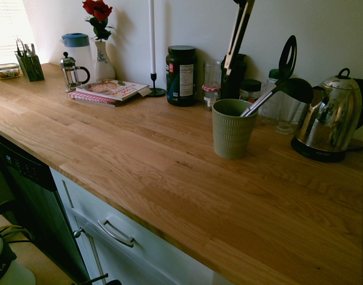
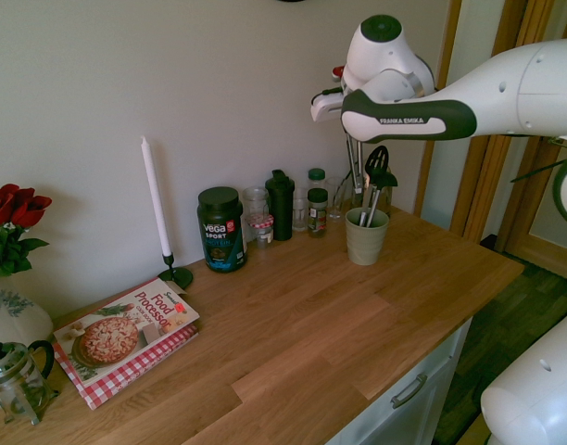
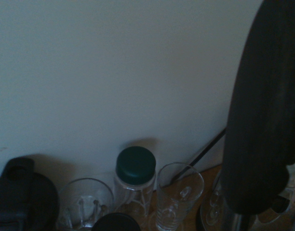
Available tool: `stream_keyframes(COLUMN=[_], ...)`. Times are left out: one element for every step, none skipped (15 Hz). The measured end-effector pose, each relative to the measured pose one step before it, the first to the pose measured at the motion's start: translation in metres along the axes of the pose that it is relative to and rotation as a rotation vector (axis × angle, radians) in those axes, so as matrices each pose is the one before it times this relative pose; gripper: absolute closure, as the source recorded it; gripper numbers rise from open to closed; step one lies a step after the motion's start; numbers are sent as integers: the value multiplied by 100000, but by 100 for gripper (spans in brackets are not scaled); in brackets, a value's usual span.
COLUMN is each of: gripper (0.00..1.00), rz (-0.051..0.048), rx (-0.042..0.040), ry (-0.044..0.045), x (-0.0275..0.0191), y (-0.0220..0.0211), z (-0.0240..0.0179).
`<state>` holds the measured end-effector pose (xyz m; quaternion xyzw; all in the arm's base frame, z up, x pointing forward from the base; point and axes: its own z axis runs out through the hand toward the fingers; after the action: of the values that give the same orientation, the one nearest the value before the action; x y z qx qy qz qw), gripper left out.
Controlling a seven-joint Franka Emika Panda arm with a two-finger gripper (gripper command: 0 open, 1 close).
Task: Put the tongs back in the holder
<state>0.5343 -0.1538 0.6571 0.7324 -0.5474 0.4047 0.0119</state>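
Currently, item one: the tongs [image 1: 237, 32], long and slim, silver-metal arms with black trim, are hanging tips-up in the air against the back wall, above and just behind the holder [image 1: 231, 128]. Their upper end is running out of the first exterior view's top edge, so the end effector is not showing there; in the second exterior view the end effector [image 2: 355, 141] is sitting below the white wrist, but whether its fingers are clamping the tongs cannot be told at this size. The broad dark shape [image 3: 263, 110] filling the wrist view's side is probably one tong arm seen close.

Handling, as a judgement: light, stiff along each arm but springy across the pair, smooth metal likely to slip or swing; a hold high on the arms, near the tips, is looking soundest, leaving the hinge end free to enter first.

Item two: the holder, a sage-green ribbed ceramic cup, is standing upright on the wooden surface [image 1: 169, 178], already carrying a black ladle [image 1: 276, 89] with a silver handle leaning toward the steel kettle [image 1: 331, 119]. Ceramic, breakable, and apt to tip if knocked at the rim.

Nearby: glass jars [image 3: 181, 197], a dark supplement tub [image 1: 181, 75].
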Motion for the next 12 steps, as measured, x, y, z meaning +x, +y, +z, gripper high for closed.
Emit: stream_keyframes(gripper=[100,100,100,100,100,100,100,100,100,100,100,100], rz=[207,194,171,56,-10,-101,-277,-417,-746,-457,-384,-104], rx=[-340,-727,-1172,-1222,-1069,-1004,-1263,-1030,-903,-630,-641,-563], ry=[-82,-294,-470,-676,-807,-886,-1245,-1706,-1608,-1142,-855,-414], x=[51,35,-1,-139,-272,-379,-554,-804,-961,-753,-584,-217], y=[217,230,288,308,351,308,340,227,218,89,89,227], z=[988,761,898,1166,1334,1349,1261,1233,1154,811,497,304])
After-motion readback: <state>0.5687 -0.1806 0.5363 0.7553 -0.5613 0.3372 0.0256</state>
